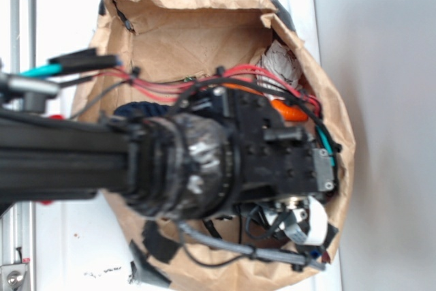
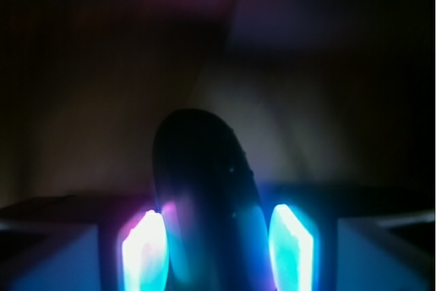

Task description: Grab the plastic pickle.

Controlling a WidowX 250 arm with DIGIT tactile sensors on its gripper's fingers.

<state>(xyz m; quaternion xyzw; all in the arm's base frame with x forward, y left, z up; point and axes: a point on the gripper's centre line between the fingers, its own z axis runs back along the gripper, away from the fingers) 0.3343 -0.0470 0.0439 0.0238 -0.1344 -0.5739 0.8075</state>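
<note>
Exterior view: the arm [image 1: 102, 158] reaches from the left into an open paper bag [image 1: 170, 32], its wrist covering most of the inside; a strip of orange carrot [image 1: 289, 110] and a bit of blue rope [image 1: 136, 109] show past it; the pickle is hidden. Wrist view: dark — a rounded oblong, the pickle [image 2: 204, 195], stands between the two glowing fingers [image 2: 291, 247] of the gripper [image 2: 216, 250], which pinch it on both sides.

Arm [image 1: 68, 155] reaching rightward; pincer [image 2: 216, 247] glowing fingers [image 2: 143, 253] closed around dark oblong.
</note>
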